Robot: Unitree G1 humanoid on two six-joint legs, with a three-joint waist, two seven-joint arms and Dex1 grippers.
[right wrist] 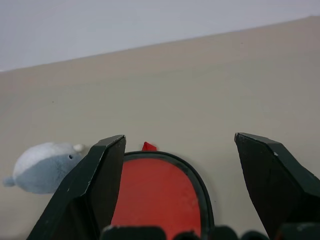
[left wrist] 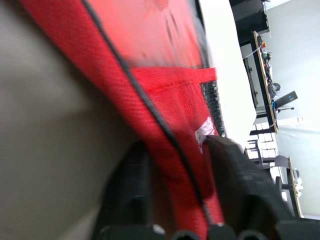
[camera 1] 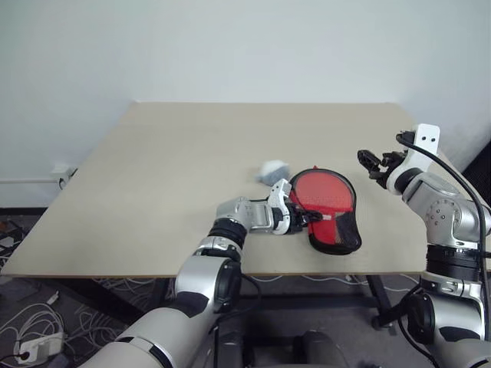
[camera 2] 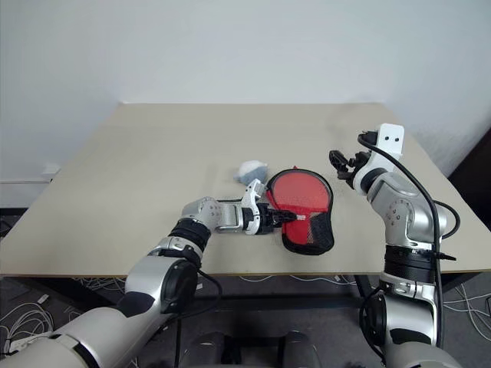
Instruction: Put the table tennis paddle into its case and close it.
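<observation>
Left wrist view shows your left end effector [left wrist: 172, 200] closing on the case's [camera 1: 334, 215] soft, floppy red edge near the counter's [camera 1: 153, 192] front, so grip seams; right end effector [right wrist: 180, 185] hangs released.

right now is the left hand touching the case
Touching. The left wrist view shows the left hand's black fingers on either side of the case's red fabric edge, pressed against it.

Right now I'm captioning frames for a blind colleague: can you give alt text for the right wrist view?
An open two-fingered black right end effector hovers over a beige table, framing the round red rubber-faced paddle with black edge. A small grey-blue plush toy lies beside the paddle.
</observation>
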